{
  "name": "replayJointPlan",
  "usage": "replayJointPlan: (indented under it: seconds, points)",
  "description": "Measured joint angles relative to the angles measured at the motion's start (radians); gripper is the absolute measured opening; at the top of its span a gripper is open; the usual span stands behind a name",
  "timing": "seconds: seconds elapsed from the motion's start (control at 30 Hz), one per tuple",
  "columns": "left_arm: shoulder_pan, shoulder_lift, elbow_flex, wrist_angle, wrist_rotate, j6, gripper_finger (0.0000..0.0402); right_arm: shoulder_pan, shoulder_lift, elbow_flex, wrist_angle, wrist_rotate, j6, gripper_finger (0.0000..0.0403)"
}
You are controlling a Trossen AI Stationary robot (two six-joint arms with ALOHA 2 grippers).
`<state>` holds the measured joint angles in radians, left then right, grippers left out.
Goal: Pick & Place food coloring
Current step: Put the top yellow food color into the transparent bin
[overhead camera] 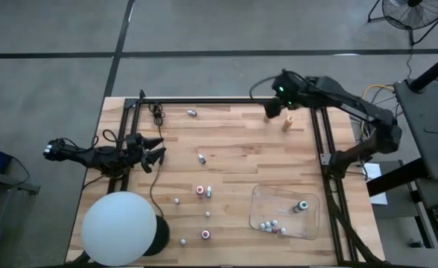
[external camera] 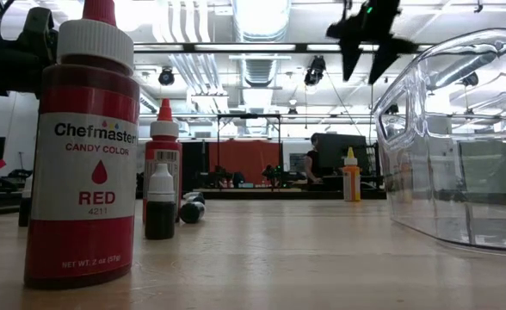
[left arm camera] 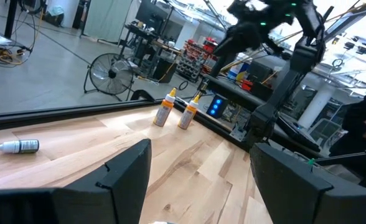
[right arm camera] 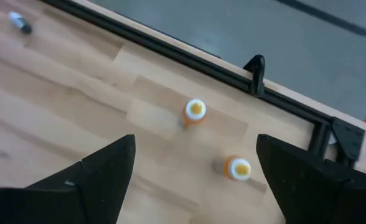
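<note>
Hovered with fingers spread and empty, right gripper (overhead camera: pixel 273 109) at upper right of the high view, directly above two upright orange bottles (right arm camera: pixel 194 112). Waited parted and empty at left edge, left gripper (overhead camera: pixel 153 151).

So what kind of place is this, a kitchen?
Probably a robotics lab or workshop, not a kitchen: bare ceiling ducts, a standing fan on concrete floor, and shelves of parts behind the wooden table.

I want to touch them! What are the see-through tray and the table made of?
The tray looks like clear, shiny plastic: the room shows through its walls and light glints on them. The table looks like pale, smooth wood: plank seams and grain streaks show.
</note>
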<state>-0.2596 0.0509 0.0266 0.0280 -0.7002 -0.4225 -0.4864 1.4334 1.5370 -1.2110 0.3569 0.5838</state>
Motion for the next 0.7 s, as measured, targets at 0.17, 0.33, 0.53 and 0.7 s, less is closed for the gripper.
replayJointPlan:
  seconds: [0.17,0.33,0.53,0.7]
  points:
    - [0.0,0.0,0.0,0.0,0.0,0.0,0.0245,-0.093,0.107,0.009,0.059,-0.044,-0.027,0.0327]
    - [0.0,0.0,0.0,0.0,0.0,0.0,0.0245,-0.161,0.179,0.006,0.111,-0.074,-0.036,0.0325]
    - [0.0,0.0,0.0,0.0,0.0,0.0,0.0245,-0.204,0.251,-0.011,0.161,-0.145,-0.034,0.0324]
    - [0.0,0.0,0.0,0.0,0.0,0.0,0.0245,-0.208,0.283,-0.06,0.207,-0.162,-0.022,0.0322]
